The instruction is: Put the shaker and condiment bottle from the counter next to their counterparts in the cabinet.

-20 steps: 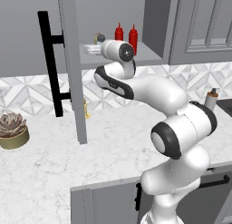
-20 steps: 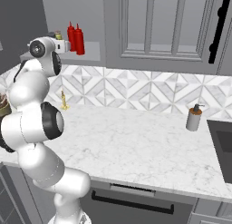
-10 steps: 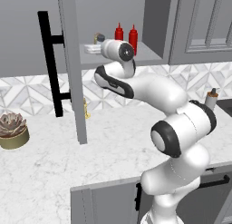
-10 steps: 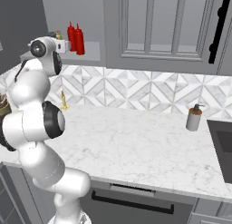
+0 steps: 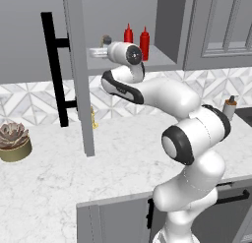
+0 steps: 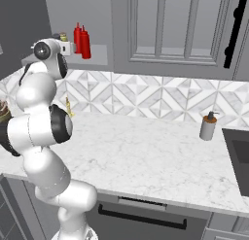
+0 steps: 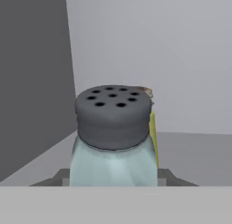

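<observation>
The pale blue-grey shaker [image 7: 113,123] with its dark perforated cap stands between my gripper's [image 7: 113,177] fingers, which press against both its sides just above the cabinet shelf [image 5: 160,59]. Right behind it a sliver of the yellow shaker [image 7: 153,132] shows. From the base, my gripper [image 5: 100,52] reaches into the left end of the open cabinet, under the blue-grey shaker's cap [image 5: 105,40]. Two red squeeze bottles [image 5: 129,34] [image 5: 144,42] stand side by side on the shelf to its right; I cannot tell which is the slimmer. From the right they appear as bottles [image 6: 77,37] [image 6: 85,42] beside the gripper [image 6: 68,46].
The cabinet door [image 5: 78,89] hangs open to the left, black bar handle [image 5: 53,65] outward. On the marble counter [image 5: 74,178] are a potted succulent [image 5: 14,141], a small yellow object [image 5: 92,118] by the backsplash and a grey-brown spouted bottle [image 6: 208,127]. A sink [image 6: 238,151] lies far right.
</observation>
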Robot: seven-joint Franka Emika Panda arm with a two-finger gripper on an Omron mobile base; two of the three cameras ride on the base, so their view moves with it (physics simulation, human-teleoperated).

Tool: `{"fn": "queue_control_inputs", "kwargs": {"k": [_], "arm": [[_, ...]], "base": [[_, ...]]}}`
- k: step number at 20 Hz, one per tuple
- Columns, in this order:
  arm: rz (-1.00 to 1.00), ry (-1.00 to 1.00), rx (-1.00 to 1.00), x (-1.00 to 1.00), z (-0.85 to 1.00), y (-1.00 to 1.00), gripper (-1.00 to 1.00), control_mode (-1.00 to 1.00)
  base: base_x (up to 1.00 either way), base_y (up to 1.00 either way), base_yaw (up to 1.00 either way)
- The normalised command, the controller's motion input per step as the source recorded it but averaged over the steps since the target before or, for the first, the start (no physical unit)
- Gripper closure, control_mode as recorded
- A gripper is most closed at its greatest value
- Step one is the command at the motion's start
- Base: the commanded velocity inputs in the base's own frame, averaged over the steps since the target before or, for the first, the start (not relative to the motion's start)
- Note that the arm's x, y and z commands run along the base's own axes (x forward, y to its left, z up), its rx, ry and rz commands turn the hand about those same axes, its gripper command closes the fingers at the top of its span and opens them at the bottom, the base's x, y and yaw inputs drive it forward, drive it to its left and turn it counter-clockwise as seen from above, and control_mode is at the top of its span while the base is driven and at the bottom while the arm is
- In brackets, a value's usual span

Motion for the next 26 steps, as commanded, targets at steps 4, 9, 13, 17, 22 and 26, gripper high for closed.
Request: {"fn": "queue_control_inputs", "kwargs": {"k": [4,9,13,17,22,26], "arm": [[0.02,-0.06,0.00,-0.14,-0.18,0.05,-1.00,-1.00],[0.01,-0.06,0.01,-0.46,-0.01,-0.01,-1.00,-1.00],[0.00,-0.01,0.04,-0.54,0.00,-0.13,-1.00,-1.00],[0.00,0.00,0.10,-0.66,0.02,-0.34,-1.00,-1.00],[0.00,0.00,0.13,-0.55,0.26,-0.46,-1.00,-1.00],[0.00,0.00,0.15,-0.41,0.38,-0.43,-1.00,-1.00]], "base": [[0.00,0.00,0.00],[0.00,0.00,0.00],[0.00,0.00,0.00],[0.00,0.00,0.00],[0.00,0.00,0.00],[0.00,0.00,0.00]]}}
